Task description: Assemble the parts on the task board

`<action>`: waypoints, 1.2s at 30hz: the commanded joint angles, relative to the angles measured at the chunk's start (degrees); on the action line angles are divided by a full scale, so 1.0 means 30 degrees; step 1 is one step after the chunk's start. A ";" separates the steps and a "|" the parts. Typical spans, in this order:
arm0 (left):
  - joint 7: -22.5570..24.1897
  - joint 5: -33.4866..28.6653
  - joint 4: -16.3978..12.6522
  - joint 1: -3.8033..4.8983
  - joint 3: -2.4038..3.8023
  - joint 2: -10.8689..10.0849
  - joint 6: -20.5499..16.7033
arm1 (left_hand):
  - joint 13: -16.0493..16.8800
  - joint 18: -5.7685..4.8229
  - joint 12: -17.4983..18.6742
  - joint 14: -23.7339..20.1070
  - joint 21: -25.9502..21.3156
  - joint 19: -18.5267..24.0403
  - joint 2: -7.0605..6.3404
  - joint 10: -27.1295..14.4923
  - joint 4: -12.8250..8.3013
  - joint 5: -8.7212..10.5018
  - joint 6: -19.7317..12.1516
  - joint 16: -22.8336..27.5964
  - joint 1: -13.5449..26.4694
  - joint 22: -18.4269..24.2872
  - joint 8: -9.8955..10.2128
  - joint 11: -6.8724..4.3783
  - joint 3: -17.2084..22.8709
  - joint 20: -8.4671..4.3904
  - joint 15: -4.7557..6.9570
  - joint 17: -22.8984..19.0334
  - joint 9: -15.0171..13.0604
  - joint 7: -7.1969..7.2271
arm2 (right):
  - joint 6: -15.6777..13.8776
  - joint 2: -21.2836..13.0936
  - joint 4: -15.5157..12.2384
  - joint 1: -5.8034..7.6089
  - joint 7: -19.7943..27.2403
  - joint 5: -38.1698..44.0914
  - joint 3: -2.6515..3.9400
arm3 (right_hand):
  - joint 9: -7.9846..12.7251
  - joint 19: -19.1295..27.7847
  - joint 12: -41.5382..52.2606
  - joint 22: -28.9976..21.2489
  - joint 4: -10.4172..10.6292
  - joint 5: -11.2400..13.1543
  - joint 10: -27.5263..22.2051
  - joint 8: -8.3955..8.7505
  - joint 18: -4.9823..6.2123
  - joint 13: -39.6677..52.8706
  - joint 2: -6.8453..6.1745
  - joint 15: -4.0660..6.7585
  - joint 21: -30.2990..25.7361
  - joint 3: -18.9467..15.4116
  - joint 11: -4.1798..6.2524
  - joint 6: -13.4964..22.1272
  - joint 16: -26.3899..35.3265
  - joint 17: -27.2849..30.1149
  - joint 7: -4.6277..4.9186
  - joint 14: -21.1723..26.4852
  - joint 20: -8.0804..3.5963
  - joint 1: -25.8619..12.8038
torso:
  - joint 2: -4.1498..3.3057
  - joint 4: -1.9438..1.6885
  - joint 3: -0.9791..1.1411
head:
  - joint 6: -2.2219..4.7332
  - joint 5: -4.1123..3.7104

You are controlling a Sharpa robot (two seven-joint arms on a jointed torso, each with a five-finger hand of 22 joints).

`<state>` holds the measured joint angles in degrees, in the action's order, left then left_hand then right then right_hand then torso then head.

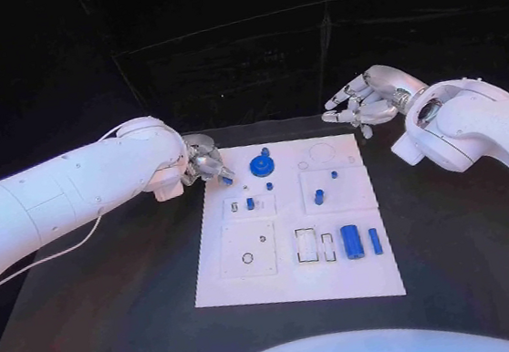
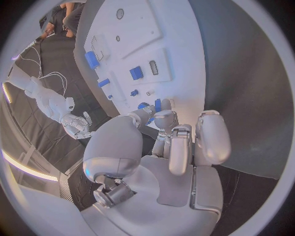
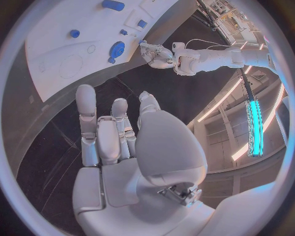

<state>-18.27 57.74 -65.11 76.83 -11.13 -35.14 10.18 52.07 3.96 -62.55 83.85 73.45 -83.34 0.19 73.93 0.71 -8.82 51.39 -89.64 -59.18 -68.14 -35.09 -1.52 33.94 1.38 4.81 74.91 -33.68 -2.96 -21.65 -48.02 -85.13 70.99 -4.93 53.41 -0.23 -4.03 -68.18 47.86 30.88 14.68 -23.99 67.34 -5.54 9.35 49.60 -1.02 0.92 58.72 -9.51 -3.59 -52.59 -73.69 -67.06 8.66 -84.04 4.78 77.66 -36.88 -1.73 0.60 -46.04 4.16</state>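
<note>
The white task board [image 1: 239, 276] lies mid-table. My left hand [image 1: 204, 164] hovers at its far left corner, fingers curled, pinching a small blue part [image 1: 226, 179] at the fingertips [image 2: 164, 118]; the same blue part [image 2: 158, 104] appears in the left wrist view. A blue round gear [image 1: 262, 166] stands just right of that hand. Small blue pieces [image 1: 318, 196] sit in the board's middle. Two blue cylinders [image 1: 351, 241] lie near its right edge. My right hand [image 1: 368, 100] hangs above the table past the board's far right corner, fingers apart and holding nothing.
Black table [image 1: 478, 229] surrounds the board on all sides. Recessed empty slots [image 1: 306, 244] and a plate with a small hole [image 1: 248, 258] mark the board's near half. In the right wrist view the left hand [image 3: 157, 54] sits beside the gear [image 3: 115, 49].
</note>
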 commanded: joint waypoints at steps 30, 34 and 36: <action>0.0272 0.1736 -0.4568 -0.1058 -0.0133 -0.2567 -0.2488 | 0.0239 0.0202 -0.0126 0.2049 0.0120 -0.0152 -0.0360 0.0435 -0.3014 -0.0230 0.0261 -0.0121 0.0216 -0.0058 -0.0227 -0.0061 0.3169 -0.0091 0.0110 0.5030 0.0040 0.0097 | 0.0671 0.0213 0.0372 0.0019 0.0081 -0.0184 0.0001 | 0.0010 0.0086 0.0021 -0.0073 -0.0033 -0.0197 -0.0161 -0.0124 0.0168 -0.0044 0.0150 0.0066 -0.0109 -0.0067 0.0035 0.0115 0.0096 -0.0018 0.0002 -0.0370 0.0019 0.0013 | 0.0154 -0.0212 -0.0042 | -0.0234 0.0022; 0.0232 0.1900 -0.4434 -0.1098 -0.0141 -0.2361 -0.2405 | 0.0239 0.0206 -0.0126 0.2049 0.0107 -0.0147 -0.0365 0.0437 -0.3016 -0.0230 0.0265 -0.0121 0.0216 -0.0040 -0.0229 -0.0061 0.3173 -0.0092 0.0111 0.5030 0.0041 0.0097 | 0.0684 0.0223 0.0363 0.0019 0.0077 -0.0187 0.0001 | 0.0010 0.0086 0.0021 -0.0073 -0.0033 -0.0197 -0.0161 -0.0124 0.0168 -0.0044 0.0150 0.0066 -0.0109 -0.0067 0.0035 0.0115 0.0096 -0.0018 0.0002 -0.0370 0.0019 0.0013 | 0.0150 -0.0206 -0.0037 | -0.0246 0.0041; 0.0207 0.2093 -0.4340 -0.1112 -0.0150 -0.2274 -0.2239 | 0.0219 0.0214 -0.0112 0.2049 0.0077 -0.0136 -0.0366 0.0430 -0.3017 -0.0230 0.0267 -0.0121 0.0217 -0.0001 -0.0231 -0.0061 0.3175 -0.0092 0.0111 0.5030 0.0041 0.0097 | 0.0685 0.0225 0.0357 0.0019 0.0077 -0.0187 0.0001 | 0.0010 0.0086 0.0021 -0.0073 -0.0033 -0.0197 -0.0161 -0.0124 0.0168 -0.0044 0.0150 0.0066 -0.0109 -0.0067 0.0035 0.0115 0.0096 -0.0018 0.0002 -0.0370 0.0019 0.0013 | 0.0172 -0.0192 -0.0026 | -0.0264 0.0049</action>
<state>-17.78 62.31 -78.32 73.46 -11.58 -42.07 3.11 52.75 3.96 -62.70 83.86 73.70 -83.50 -0.99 74.96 -0.73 -9.34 52.03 -89.64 -57.92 -68.24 -35.40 -1.74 35.70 1.22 4.81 74.91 -33.62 -2.78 -20.08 -47.39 -83.98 70.95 -4.96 53.10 -0.26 -4.03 -68.18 47.86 30.75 14.68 -24.22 67.34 -5.54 9.35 49.54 -1.02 0.92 58.72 -9.51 -3.59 -52.59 -73.69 -67.04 8.66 -84.04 4.78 77.66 -36.43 -2.34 0.48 -46.76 4.27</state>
